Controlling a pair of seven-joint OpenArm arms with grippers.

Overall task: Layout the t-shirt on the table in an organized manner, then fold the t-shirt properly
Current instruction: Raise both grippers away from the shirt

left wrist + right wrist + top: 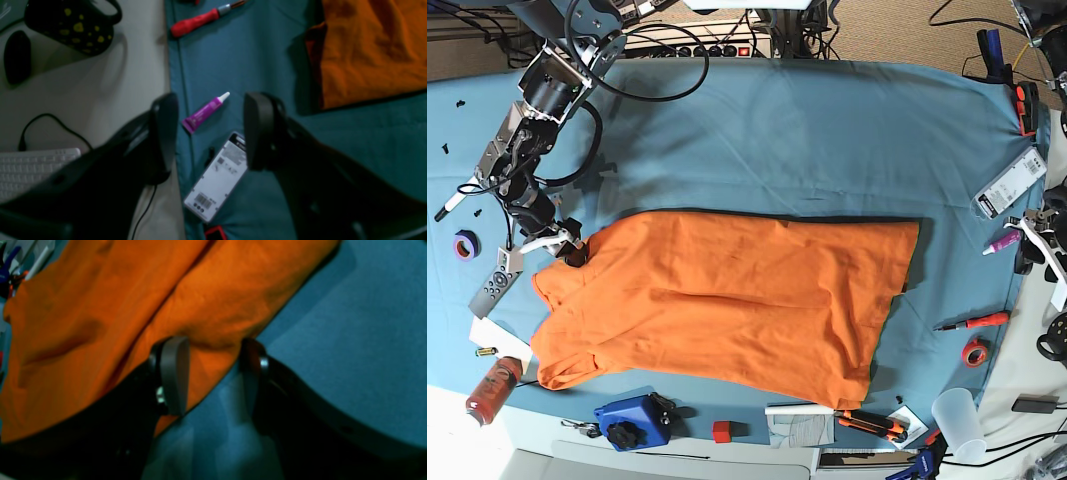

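The bright orange t-shirt (pixel 727 300) lies spread out across the middle of the blue-teal table (pixel 777 130), with wrinkles and a fold along its length. My right gripper (pixel 562 243) is at the shirt's left corner. In the right wrist view this gripper (pixel 213 373) is open, its fingers straddling the edge of the t-shirt (pixel 133 306) over the table (pixel 350 340). My left gripper (pixel 1034 240) is at the table's right edge, away from the shirt. In the left wrist view it (pixel 211 133) is open and empty, with the t-shirt (pixel 373 50) at upper right.
Below the left gripper lie a purple tube (pixel 206 111) and a white labelled card (pixel 217 176); a red screwdriver (pixel 200 20) is further off. A keyboard (pixel 30 166) and a spotted black mug (pixel 73 26) sit off the cloth. A blue box (pixel 632 422), a remote (pixel 495 285) and a cup (pixel 957 420) line the edges.
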